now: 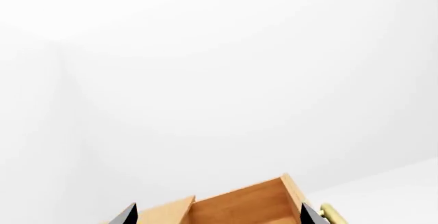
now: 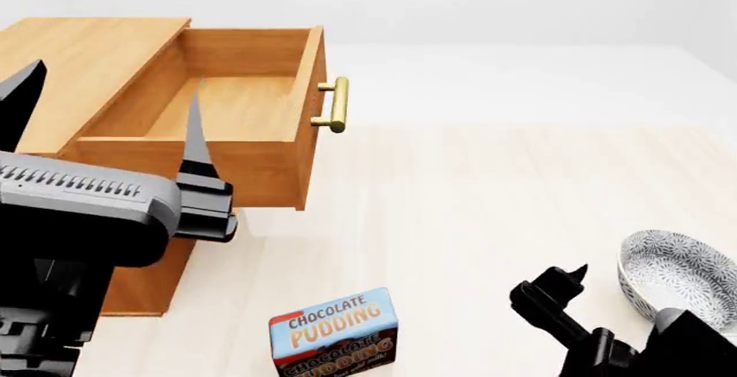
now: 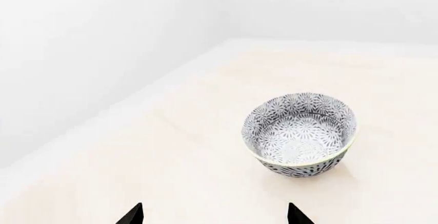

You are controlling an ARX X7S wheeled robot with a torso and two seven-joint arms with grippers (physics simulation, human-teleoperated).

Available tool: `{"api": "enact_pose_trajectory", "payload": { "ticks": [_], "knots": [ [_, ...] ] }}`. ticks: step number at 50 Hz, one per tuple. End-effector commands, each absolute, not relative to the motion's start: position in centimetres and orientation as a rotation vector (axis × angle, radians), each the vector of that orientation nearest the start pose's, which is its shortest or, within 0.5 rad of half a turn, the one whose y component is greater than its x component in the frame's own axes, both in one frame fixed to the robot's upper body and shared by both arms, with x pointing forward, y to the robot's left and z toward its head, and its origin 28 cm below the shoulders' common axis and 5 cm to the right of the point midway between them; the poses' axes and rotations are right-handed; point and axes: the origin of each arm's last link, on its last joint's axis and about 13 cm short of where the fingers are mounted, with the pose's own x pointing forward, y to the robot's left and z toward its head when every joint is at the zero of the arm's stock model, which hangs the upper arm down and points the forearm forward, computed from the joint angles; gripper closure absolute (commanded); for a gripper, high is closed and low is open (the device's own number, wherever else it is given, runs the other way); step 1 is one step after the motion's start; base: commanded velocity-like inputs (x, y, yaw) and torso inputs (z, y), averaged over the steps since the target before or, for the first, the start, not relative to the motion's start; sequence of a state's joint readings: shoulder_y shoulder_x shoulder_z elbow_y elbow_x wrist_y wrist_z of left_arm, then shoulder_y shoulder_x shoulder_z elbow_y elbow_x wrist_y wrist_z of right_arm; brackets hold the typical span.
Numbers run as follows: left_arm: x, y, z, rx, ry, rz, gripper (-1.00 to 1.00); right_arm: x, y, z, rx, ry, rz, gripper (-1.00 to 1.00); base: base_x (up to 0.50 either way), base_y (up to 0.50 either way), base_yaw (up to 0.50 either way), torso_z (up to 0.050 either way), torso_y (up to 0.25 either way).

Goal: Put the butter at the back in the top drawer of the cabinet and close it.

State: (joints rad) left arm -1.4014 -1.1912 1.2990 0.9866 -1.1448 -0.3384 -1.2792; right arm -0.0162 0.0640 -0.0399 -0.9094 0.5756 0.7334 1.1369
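Top light-brown wooden drawer [image 2: 236, 101] stands pulled out, interior bare.
You see your left gripper [image 2: 110, 122] spread wide above it; right gripper [image 3: 215, 214] released too.

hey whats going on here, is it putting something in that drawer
Nothing is in the drawer yet. The top drawer of the cabinet stands pulled open with a bare wood inside. The left pincer hovers open near it, holding nothing. The right pincer is open too, low beside a patterned bowl. A chocolate pudding box stands in front. No butter shows in any view.
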Motion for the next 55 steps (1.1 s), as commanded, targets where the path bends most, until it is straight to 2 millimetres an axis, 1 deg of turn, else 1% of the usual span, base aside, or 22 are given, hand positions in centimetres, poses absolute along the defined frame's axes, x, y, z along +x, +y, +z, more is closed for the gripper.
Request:
{"api": "enact_pose_trajectory", "payload": {
  "ticks": [1,8,12,19,26,37,48,55],
  "knots": [
    [15.7,23.5,24.3,0.315,-0.399,0.027,-1.00,16.4,-6.2,14.7,0.451,0.185,-0.768,-1.00,0.00,0.00,0.00,0.000,0.000],
    [16.0,23.9,23.7,0.298,-0.396,0.031,-1.00,16.9,-6.5,15.0,0.426,0.164,-0.850,-1.00,0.00,0.00,0.00,0.000,0.000],
    [16.1,24.2,23.5,0.288,-0.388,0.038,-1.00,17.1,-6.5,15.0,0.419,0.207,-0.847,-1.00,0.00,0.00,0.00,0.000,0.000],
    [16.0,24.4,23.8,0.282,-0.389,0.054,-1.00,17.7,-6.8,14.3,0.425,0.254,-0.881,-1.00,0.00,0.00,0.00,0.000,0.000],
    [16.1,24.3,23.4,0.281,-0.381,0.049,-1.00,18.3,-7.4,13.4,0.436,0.297,-0.923,-1.00,0.00,0.00,0.00,0.000,0.000],
    [16.3,24.3,23.2,0.276,-0.371,0.048,-1.00,18.4,-7.9,12.4,0.396,0.323,-0.966,-1.00,0.00,0.00,0.00,0.000,0.000],
    [16.6,24.4,22.6,0.270,-0.355,0.040,-1.00,18.8,-9.1,11.6,0.394,0.348,-1.025,-1.00,0.00,0.00,0.00,0.000,0.000],
    [16.8,24.5,22.3,0.263,-0.346,0.036,-1.00,19.0,-9.4,11.2,0.381,0.346,-1.052,-1.00,0.00,0.00,0.00,0.000,0.000]
  ]
}}
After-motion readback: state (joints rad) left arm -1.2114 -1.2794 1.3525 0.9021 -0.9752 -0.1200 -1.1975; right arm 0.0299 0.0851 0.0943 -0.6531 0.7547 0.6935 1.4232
